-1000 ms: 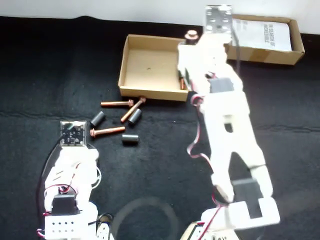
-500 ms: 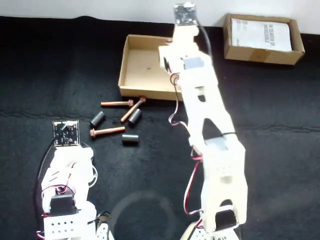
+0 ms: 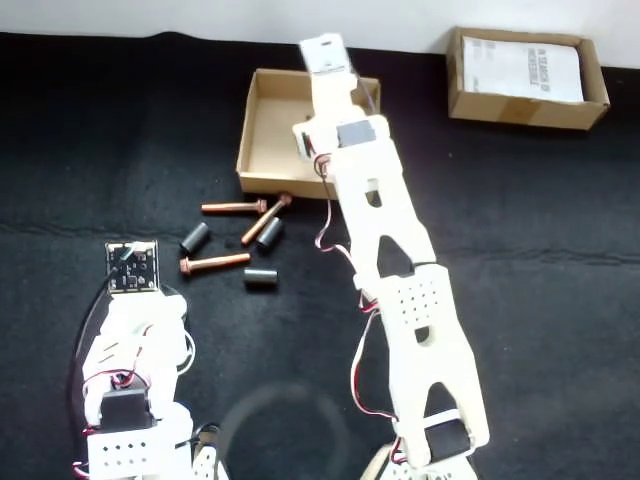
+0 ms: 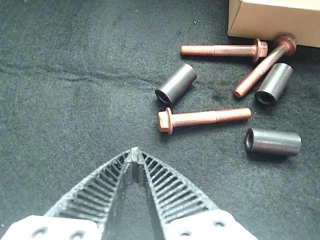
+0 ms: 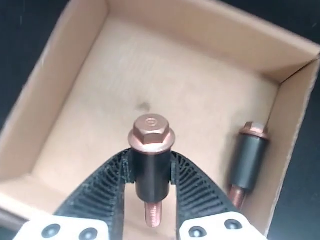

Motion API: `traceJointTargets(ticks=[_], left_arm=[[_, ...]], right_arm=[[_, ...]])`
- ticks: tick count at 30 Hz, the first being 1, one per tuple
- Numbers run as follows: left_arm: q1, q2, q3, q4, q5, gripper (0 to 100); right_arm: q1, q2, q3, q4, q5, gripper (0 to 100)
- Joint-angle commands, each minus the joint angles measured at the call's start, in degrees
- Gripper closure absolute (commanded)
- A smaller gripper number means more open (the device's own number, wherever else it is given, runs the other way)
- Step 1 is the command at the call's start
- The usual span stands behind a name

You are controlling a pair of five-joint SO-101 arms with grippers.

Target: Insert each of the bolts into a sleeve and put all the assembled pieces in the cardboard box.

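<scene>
My right gripper is shut on an assembled piece, a copper bolt through a dark sleeve held upright above the floor of the open cardboard box. A second assembled piece lies in the box by one wall. In the high view the right arm reaches over the box. My left gripper is shut and empty, short of the loose parts. Three bolts and three sleeves lie on the black cloth.
A second cardboard box with a printed sheet inside stands at the far right. The loose parts sit just in front of the open box's near wall. Black cloth covers the table.
The right arm has swung left from the box's right edge to over its inside, carrying the assembled piece. The left arm stayed almost still.
</scene>
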Motion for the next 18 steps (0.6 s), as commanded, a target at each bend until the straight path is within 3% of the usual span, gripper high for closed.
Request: traceJointTargets(ticks=[1,7,13,18], left_arm=[[-0.84,-0.22,1.01,-1.05,-0.44,99],[-1.10,-0.22,1.01,-1.05,-0.44,99],[-1.10,-0.22,1.01,-0.97,-0.44,99],[-1.10,-0.22,1.01,-0.97,-0.44,99]], right_arm=[[-1.01,-1.36,-5.49,4.53,5.63,96.7],[-1.01,-1.27,-11.21,13.85,7.65,78.3],[-1.01,-1.27,-21.85,23.69,7.74,77.4],[-2.77,-1.27,-31.16,37.67,7.74,77.4]])
